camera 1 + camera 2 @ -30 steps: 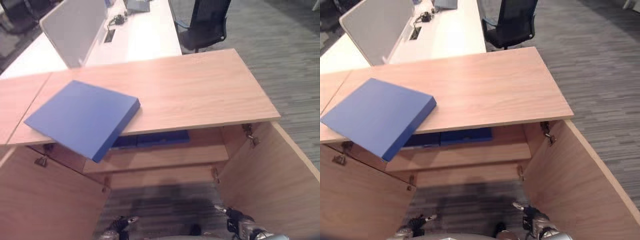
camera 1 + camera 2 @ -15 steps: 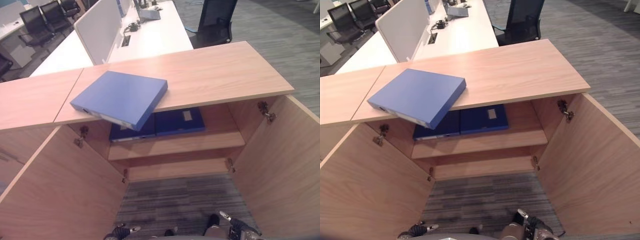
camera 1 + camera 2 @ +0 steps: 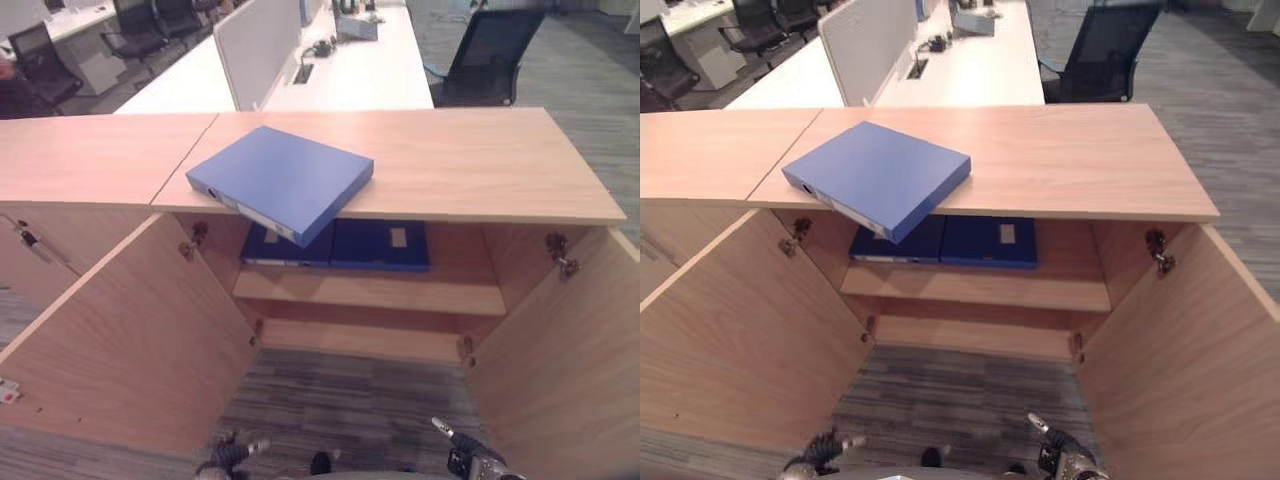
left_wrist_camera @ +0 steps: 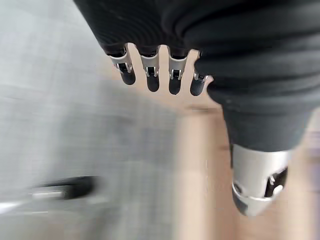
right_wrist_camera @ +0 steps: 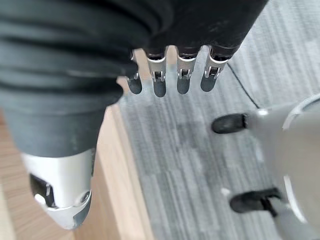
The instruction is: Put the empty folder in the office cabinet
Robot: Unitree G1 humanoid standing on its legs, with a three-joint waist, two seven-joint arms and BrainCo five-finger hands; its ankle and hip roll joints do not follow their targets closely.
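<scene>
A: Starting at the left, what is showing?

B: The cabinet's left door (image 3: pixel 130 340) is hanging wide open, and the left hand (image 3: pixel 232 452) is hovering low over the grey carpet (image 3: pixel 950 390) just inside it. In its wrist view the fingers (image 4: pixel 150 75) are hanging straight and relaxed, the thumb apart from them, and they are holding nothing.

A: And the folder?

B: The blue folder (image 3: pixel 282 181) is lying flat on the cabinet top (image 3: pixel 470 165), towards its left end, turned at an angle. Its near corner is jutting out past the front edge, over the open cabinet. Neither hand is touching it; both are well below it.

A: What is sitting inside the cabinet?

B: Two more blue folders (image 3: pixel 945 240) are lying side by side on the upper shelf (image 3: pixel 980 288), directly beneath the overhanging corner. Below that shelf a lower ledge is showing, and then the carpet.

A: Moving on to the right?

B: The right hand (image 3: pixel 1058 452) is hanging low near the bottom edge, just beside the right door (image 3: pixel 1185 360), which is also standing open. In its wrist view the fingers (image 5: pixel 170 75) are extending straight, slightly spread, empty, with the door's wood to one side and the carpet past them.

A: Anything behind the cabinet?

B: A white desk (image 3: pixel 350 75) with a grey divider panel (image 3: pixel 258 45) is running away from it, and a dark office chair (image 3: pixel 490 60) is standing to the right of the desk.
</scene>
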